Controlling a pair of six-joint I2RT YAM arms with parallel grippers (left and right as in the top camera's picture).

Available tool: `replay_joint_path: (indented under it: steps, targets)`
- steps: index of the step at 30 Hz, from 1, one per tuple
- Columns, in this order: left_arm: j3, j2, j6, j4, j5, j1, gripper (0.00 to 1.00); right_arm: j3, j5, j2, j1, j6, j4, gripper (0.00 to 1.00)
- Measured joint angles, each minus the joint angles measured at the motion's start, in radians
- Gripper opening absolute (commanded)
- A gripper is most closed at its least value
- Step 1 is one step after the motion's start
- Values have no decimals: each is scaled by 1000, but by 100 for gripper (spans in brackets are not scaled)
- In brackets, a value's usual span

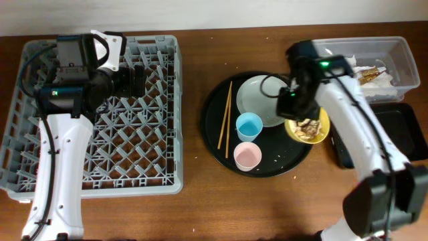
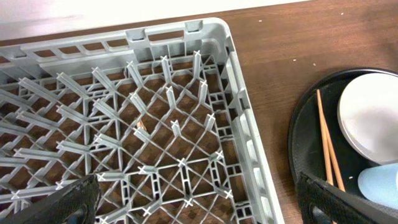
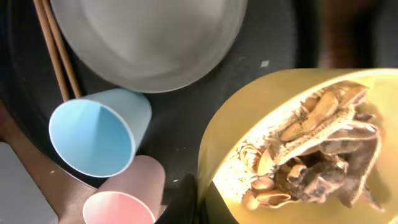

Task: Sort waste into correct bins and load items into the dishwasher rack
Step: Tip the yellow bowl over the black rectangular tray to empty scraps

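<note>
Here the right gripper [image 1: 298,115] pinches the rim of the yellow bowl [image 3: 261,106] holding food scraps [image 3: 317,155]. The left gripper [image 2: 198,199] hangs spread wide over the rack [image 2: 174,124].

A large round black tray [image 1: 212,127] lies beneath the right claw [image 1: 299,115] and reaches mostly to its left, on a brown wooden table [image 1: 200,214] that runs to a pale wall [image 1: 200,13] beyond it.

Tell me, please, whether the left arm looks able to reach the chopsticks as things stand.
Probably yes: the left hand hangs open over the dishwasher rack, and the chopsticks lie uncovered on the black tray beside it.
</note>
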State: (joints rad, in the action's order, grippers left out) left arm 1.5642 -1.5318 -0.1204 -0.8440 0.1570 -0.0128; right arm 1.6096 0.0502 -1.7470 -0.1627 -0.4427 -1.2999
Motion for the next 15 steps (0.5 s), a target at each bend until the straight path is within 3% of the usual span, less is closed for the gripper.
replay_joint_path:
  steps: [4,11,15]
  targets:
    - [0,0,0,0,0,0,99,8,109,183,269,149,-4,4]
    - [0,0,0,-2,0,0,99,-5,542,194,701,499,38,4]
    - [0,0,0,-3,0,0,99,-299,873,197,910,618,303,4]
